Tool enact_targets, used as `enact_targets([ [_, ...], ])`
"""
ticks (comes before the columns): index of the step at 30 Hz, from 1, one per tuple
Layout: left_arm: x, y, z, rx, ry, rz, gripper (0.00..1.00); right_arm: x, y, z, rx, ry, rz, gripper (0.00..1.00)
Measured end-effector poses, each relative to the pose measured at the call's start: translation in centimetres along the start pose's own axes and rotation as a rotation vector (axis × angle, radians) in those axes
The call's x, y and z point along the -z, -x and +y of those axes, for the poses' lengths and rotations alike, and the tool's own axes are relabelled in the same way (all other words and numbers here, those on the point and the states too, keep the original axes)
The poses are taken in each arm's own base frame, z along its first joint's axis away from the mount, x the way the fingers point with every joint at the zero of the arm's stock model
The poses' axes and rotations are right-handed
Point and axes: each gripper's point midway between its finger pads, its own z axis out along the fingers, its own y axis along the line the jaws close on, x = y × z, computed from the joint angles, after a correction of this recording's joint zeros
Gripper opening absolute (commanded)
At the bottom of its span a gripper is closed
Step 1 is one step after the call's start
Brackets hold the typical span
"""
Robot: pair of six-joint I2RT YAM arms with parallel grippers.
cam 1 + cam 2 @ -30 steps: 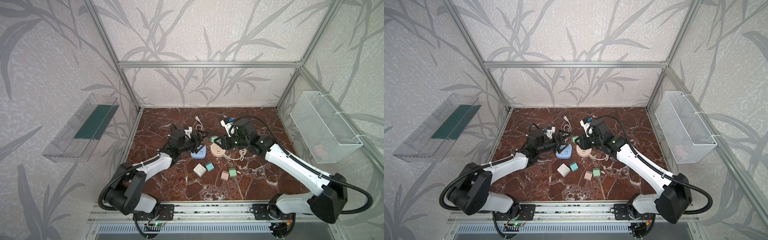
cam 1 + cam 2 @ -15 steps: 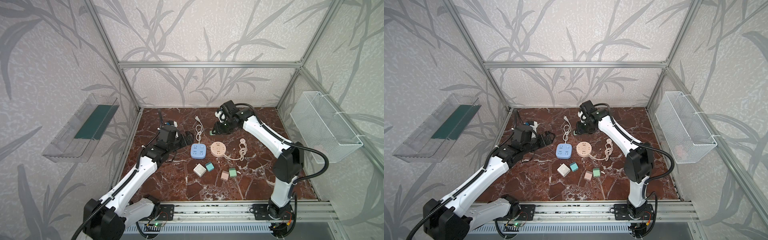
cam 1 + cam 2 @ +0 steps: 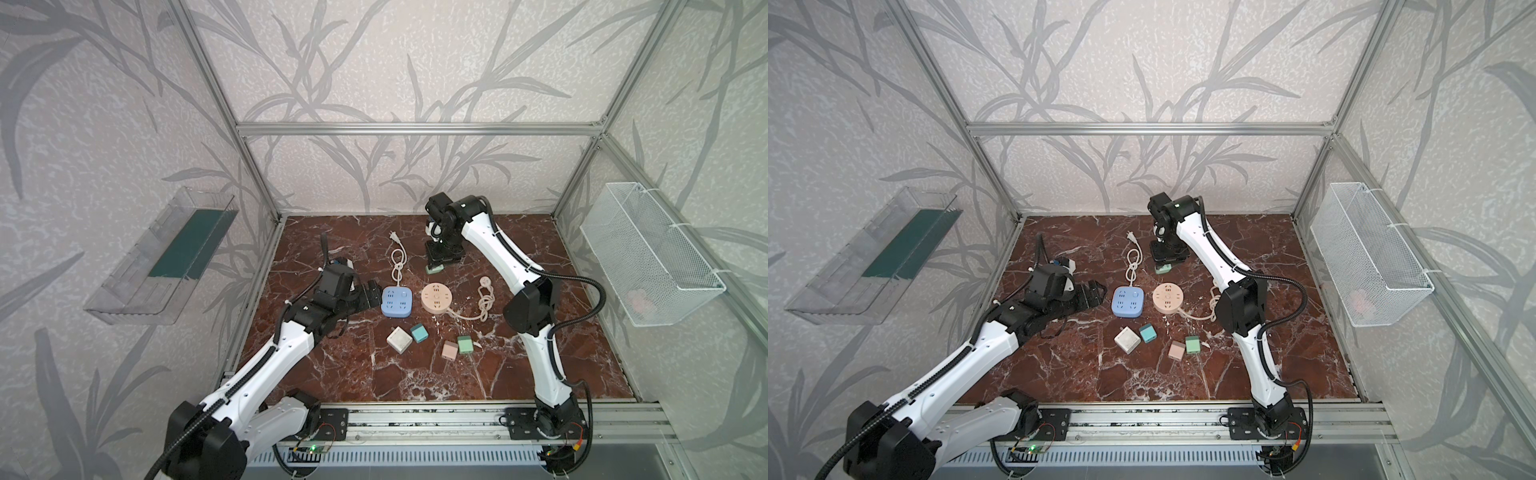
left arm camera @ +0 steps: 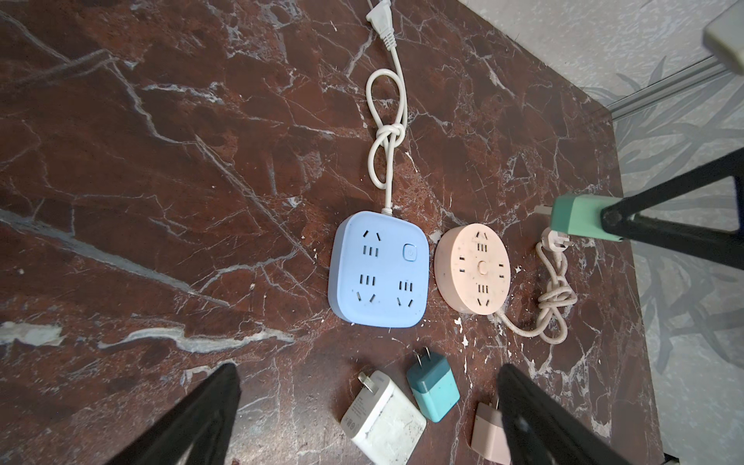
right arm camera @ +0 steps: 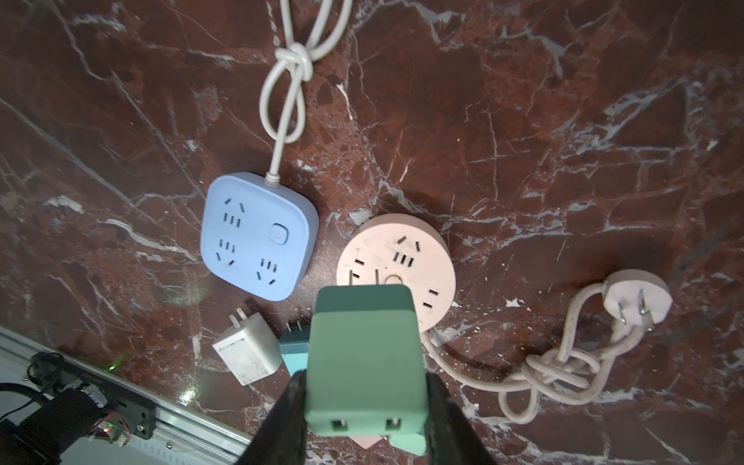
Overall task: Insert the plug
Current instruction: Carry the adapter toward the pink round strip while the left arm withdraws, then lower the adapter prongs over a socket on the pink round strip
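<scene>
Mint-green block plug (image 5: 364, 354) with two flat prongs: clamped by its sides in the right pincer (image 5: 365, 376). Both black fingers (image 5: 290, 418) press on it, and the prongs lead away from the wrist. It is held off the red-brown marble tabletop (image 5: 563, 120), between the socket hubs and the back wall in both top views.

Ahead of and below the prongs: round pale-pink socket hub (image 5: 406, 249), sockets up. Just beside it, toward the other arm, sits the square light-blue socket hub (image 5: 257, 237), with a narrow gap between the two. The blue hub's knotted white cord (image 5: 286, 80) runs toward the back wall. The pink hub's knotted beige cord (image 5: 555, 370) and round pink plug (image 5: 638, 302) lie on the right pincer's outer side.

Left pincer (image 3: 372, 293): jaws spread wide, tips just short of the blue hub's edge; contact cannot be told. Off its tips toward the front rail (image 3: 415, 415) lie a white cube charger (image 4: 382, 418), a teal charger (image 4: 432, 388) and a pink charger (image 4: 487, 437), loose on the marble.

Open room: broad bare marble behind the left pincer out to the side frame, and between the chargers and the front rail.
</scene>
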Motion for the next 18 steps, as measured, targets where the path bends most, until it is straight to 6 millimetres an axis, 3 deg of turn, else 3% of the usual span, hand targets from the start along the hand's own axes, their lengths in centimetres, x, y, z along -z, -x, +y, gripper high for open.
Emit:
enact_targets([
  [6, 0.0, -0.1, 0.1, -0.007, 0.002, 0.001, 0.97, -1.7, -1.0, -1.1, -0.035, -0.052, 0.073, 0.0],
  [18, -0.5, -1.1, 0.9, -0.004, 0.02, 0.024, 0.96, -2.6, -1.7, -2.4, -0.155, -0.056, 0.134, 0.0],
])
